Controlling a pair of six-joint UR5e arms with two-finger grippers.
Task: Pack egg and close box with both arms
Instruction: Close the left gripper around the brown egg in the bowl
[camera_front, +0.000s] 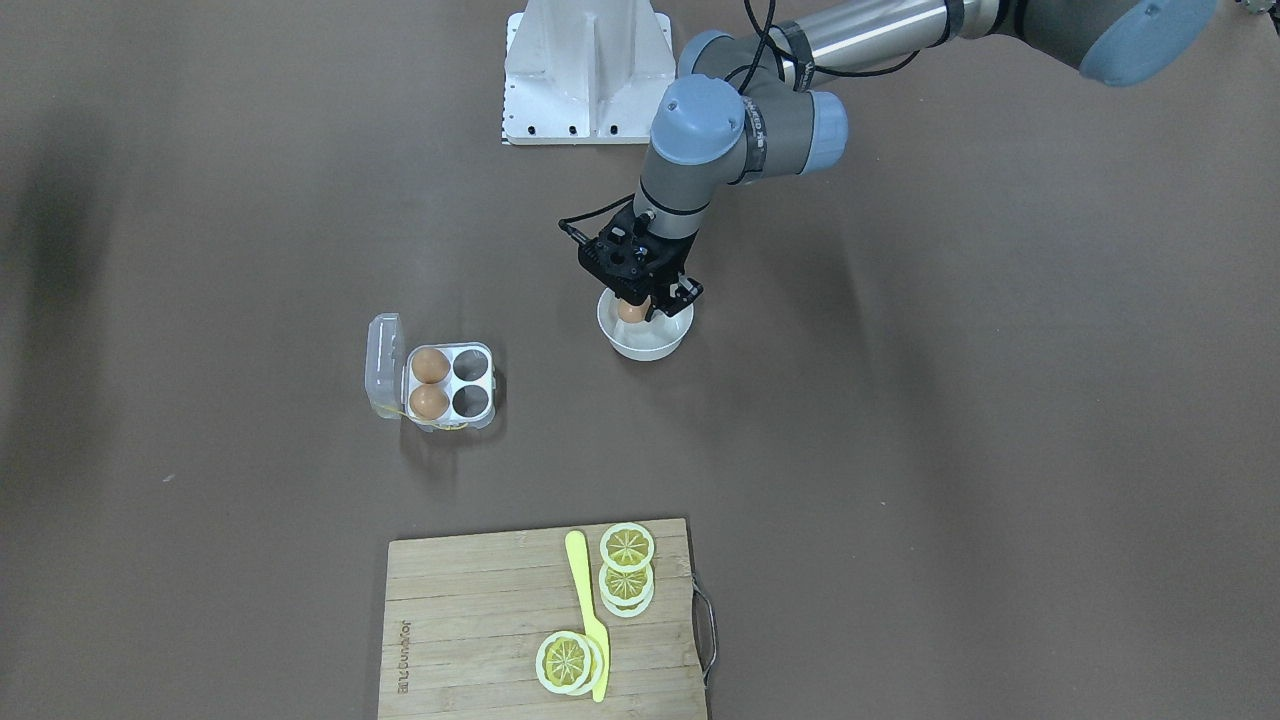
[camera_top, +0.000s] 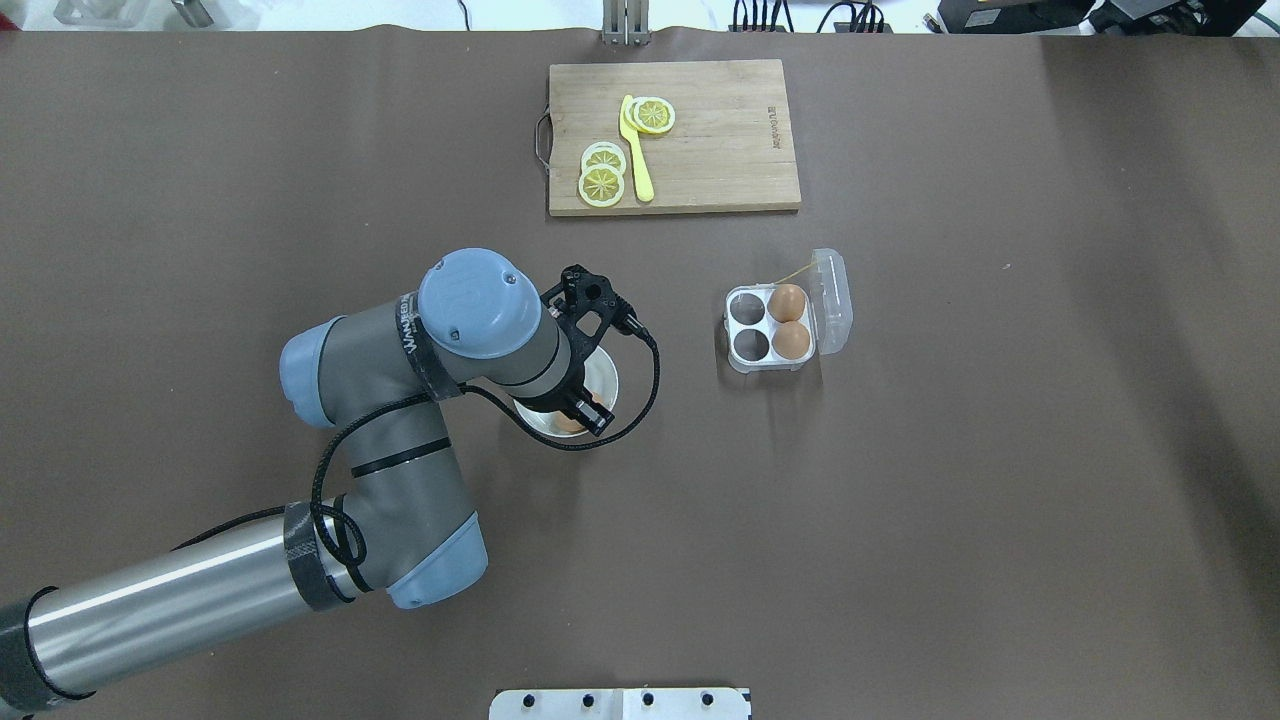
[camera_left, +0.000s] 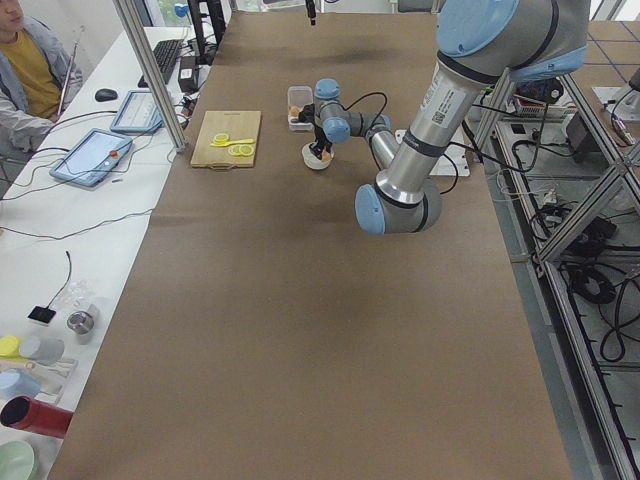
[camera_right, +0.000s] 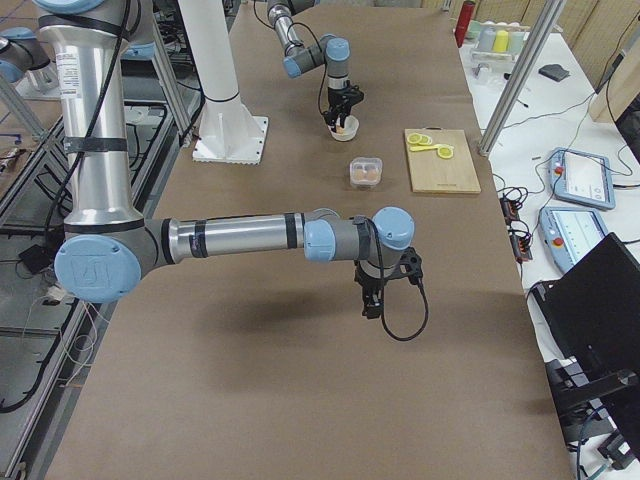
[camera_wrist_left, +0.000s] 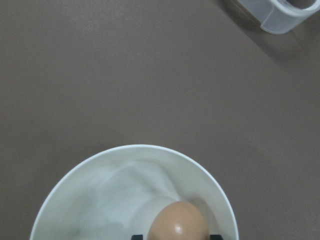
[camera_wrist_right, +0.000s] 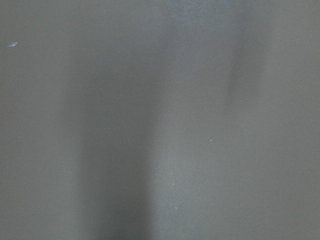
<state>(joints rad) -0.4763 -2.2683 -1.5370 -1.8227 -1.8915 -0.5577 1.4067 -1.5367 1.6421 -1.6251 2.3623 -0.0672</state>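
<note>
Left hand (camera_front: 641, 303) down in the white bowl (camera_front: 645, 351), on the egg (camera_front: 631, 311)
We've got it at centre frame in the front-facing view, fingers part open on both sides of the egg, not yet gripping it inside the bowl. The box (camera_front: 472, 401) sits on the surface (camera_front: 900, 450) left of the bowl, well apart, lid (camera_front: 383, 362) folded out leftward, two other eggs (camera_front: 430, 366) in its left-hand cells. Right hand (camera_right: 370, 305) hangs over bare brown surface; how far open it is, we cannot tell.
</note>
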